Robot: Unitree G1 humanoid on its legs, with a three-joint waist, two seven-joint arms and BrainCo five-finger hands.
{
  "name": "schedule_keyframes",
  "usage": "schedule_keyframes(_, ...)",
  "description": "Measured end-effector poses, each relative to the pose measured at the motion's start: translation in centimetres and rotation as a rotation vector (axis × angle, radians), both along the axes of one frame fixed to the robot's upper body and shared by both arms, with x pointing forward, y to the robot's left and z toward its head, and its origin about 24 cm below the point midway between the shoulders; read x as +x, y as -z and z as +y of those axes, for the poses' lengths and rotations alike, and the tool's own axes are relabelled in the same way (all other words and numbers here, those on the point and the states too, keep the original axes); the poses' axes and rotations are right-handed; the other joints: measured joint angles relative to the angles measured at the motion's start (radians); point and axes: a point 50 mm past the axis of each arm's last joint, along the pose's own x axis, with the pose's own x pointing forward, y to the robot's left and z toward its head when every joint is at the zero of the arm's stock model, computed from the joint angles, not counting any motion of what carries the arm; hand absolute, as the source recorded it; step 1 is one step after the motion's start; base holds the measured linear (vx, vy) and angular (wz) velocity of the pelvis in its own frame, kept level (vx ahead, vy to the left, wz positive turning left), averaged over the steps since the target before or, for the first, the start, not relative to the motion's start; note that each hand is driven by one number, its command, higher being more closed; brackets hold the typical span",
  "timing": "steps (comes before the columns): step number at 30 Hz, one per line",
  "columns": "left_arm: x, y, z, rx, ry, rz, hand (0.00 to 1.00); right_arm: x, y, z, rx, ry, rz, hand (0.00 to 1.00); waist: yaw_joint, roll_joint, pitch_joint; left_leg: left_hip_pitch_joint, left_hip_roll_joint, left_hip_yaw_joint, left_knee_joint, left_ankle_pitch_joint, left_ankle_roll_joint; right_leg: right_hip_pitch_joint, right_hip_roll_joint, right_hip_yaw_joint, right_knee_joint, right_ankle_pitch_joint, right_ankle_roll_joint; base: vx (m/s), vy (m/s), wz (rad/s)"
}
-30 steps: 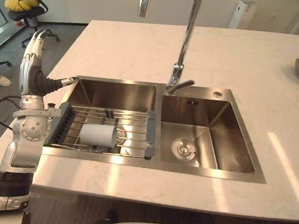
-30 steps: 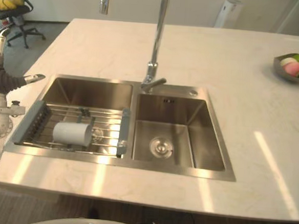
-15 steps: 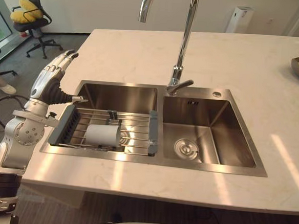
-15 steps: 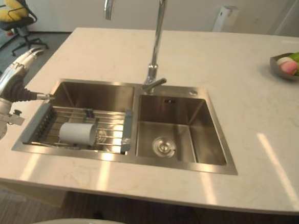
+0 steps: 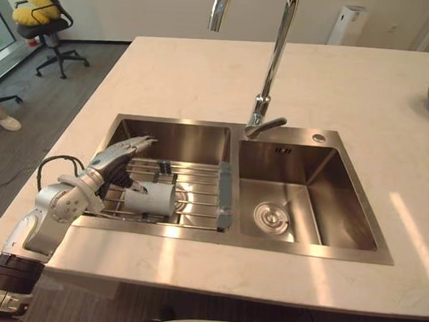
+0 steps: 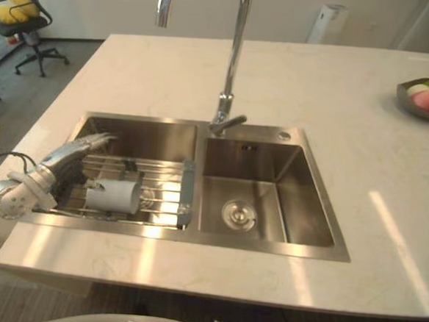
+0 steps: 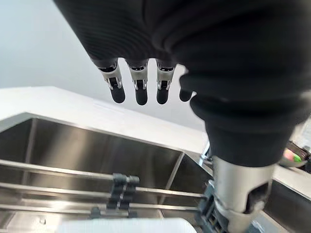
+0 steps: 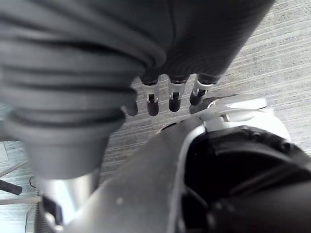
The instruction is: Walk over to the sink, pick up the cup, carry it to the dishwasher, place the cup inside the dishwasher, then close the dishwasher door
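Over the sink's left basin the left robot hand [image 5: 111, 167] hovers by the white cup [image 5: 151, 198], so I'd judge the walk done and the pick-up not yet made. Carrying it, loading it and closing the dishwasher door all remain. That hand is open, fingers stretched straight above the cup, thumb apart, gripping nothing. The cup lies on its side on the wire drying rack [image 5: 198, 186] spanning that basin of the steel double sink [image 5: 231, 239], set into the pale table [image 5: 183, 78]. The right robot hand [image 8: 175, 99] hangs toward the floor, fingers relaxed.
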Motion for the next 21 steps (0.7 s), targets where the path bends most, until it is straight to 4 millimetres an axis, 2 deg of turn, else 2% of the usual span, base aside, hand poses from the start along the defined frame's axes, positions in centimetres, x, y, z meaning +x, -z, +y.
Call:
schedule_keyframes(4,-0.1,0.5,-0.5,0.031,0.035,0.063,0.00,0.0,0.0,0.0,0.000,0.000,0.001,0.00,-0.008,-0.001,0.001,0.004,0.000,0.011,0.000,-0.009,0.006,-0.001,-0.002,0.007,-0.005,0.001,0.003,-0.02,0.018,-0.08)
schedule_keyframes(13,-0.3,1.2,-0.5,0.087,0.052,0.147,0.00,0.1,0.0,0.0,-0.001,0.000,-0.002,0.00,-0.016,-0.022,0.014,0.004,-0.011,0.014,0.000,-0.018,0.010,0.005,-0.011,0.009,-0.014,0.004,0.010,0.02,0.008,-0.01)
schedule_keyframes(21,-0.5,2.0,-1.5,0.094,0.091,0.180,0.00,0.8,0.0,0.3,0.001,-0.032,-0.015,0.00,-0.022,-0.013,0.023,0.004,-0.016,0.016,0.000,-0.020,0.009,0.007,-0.015,0.007,-0.019,0.002,0.012,0.02,0.000,0.00)
